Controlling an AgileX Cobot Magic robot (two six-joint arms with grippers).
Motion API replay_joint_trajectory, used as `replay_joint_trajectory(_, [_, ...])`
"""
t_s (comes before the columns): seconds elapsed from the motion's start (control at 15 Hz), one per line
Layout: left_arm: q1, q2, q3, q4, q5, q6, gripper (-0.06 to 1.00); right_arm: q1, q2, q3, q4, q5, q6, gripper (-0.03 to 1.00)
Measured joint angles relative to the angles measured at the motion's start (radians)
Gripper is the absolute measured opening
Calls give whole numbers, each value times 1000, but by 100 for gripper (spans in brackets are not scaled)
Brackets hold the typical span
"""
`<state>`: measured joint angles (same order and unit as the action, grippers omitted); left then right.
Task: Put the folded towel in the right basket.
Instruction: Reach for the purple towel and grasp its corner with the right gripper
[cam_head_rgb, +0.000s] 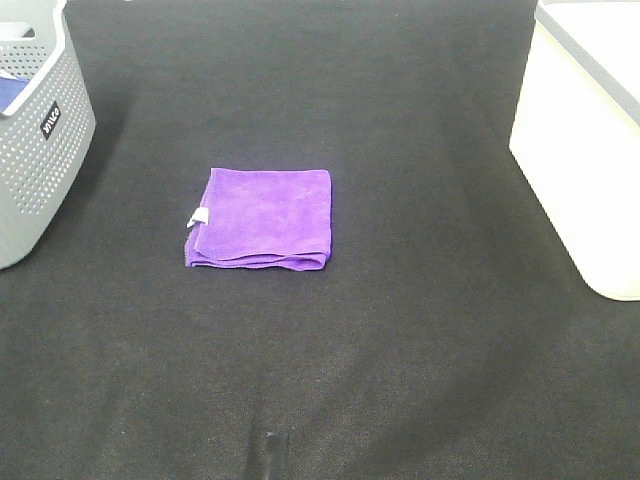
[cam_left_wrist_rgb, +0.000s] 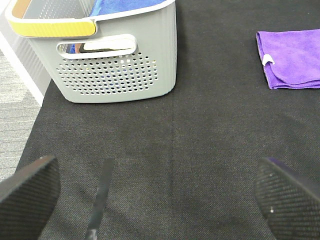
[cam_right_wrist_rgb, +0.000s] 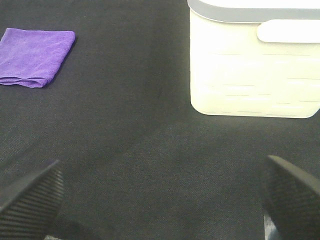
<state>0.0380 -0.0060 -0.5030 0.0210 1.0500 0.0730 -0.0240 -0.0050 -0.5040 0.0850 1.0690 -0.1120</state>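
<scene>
With jaws spread wide and empty, the right gripper (cam_right_wrist_rgb: 160, 200) and left gripper (cam_left_wrist_rgb: 160, 200) hang back, probably readying a reach, since the folded purple cloth towel (cam_head_rgb: 262, 215) lies flat well ahead between them, the cream plastic basket (cam_right_wrist_rgb: 255, 75) ahead of the right one.

Lab-style test bench: black-clothed table (cam_head_rgb: 420, 360), grey carpet floor (cam_left_wrist_rgb: 12, 115)

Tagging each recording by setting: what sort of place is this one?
Likely a lab tabletop staged for laundry sorting: black cloth-covered table, folded purple towel mid-table, grey perforated basket on the left, white basket on the right.
</scene>
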Motion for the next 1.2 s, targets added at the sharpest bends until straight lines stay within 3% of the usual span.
replay_joint_trajectory(0.93, [0,0,0,0,0,0,99,0,36,-1,-1,-1,0,98])
replay_joint_trajectory(1.0, [0,0,0,0,0,0,99,0,107,-10,-7,-12,2,98])
replay_joint_trajectory(1.2, [0,0,0,0,0,0,99,0,581,-235,-5,-44,63,98])
